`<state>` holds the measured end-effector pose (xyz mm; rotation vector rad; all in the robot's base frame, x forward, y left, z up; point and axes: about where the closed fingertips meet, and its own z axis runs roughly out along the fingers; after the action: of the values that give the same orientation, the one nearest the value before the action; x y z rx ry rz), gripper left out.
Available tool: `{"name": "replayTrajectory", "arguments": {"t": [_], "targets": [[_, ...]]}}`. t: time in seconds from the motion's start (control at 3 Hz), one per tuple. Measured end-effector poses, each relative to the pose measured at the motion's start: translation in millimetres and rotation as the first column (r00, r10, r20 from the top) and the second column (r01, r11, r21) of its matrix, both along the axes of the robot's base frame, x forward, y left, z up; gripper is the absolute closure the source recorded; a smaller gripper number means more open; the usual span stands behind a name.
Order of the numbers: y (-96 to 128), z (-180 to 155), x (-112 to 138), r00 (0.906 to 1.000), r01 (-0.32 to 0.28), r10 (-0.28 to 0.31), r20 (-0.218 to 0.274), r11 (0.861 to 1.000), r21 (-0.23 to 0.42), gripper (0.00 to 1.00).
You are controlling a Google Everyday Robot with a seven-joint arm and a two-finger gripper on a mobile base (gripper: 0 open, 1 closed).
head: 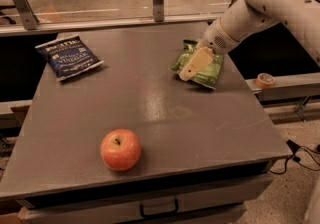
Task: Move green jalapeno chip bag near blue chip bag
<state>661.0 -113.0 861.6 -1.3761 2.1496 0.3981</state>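
Evidently set for a grasp, the hand [186, 74] sits low on the green jalapeno chip bag [212, 72] at the desk's [150, 103] far right corner — clamped or parted, I cannot tell; the blue chip bag [69, 58] lies well apart at far left, so a long carry remains.

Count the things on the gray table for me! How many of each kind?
Chip bags: 2, the green jalapeno chip bag and the blue chip bag
Apple: 1
Total: 3
The gripper is at the green jalapeno chip bag on the table's far right side; it isn't counted.
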Motion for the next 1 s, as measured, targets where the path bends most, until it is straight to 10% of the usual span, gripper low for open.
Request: {"name": "replayTrajectory", "arguments": {"t": [0.67,1.0], "targets": [[-7,-14,15,0.9948,0.066,-0.062,-0.081,0.997,0.05,0.65],[-11,13,11,0.9978,0.054,-0.05,-0.043,0.994,0.091,0.88]]}}
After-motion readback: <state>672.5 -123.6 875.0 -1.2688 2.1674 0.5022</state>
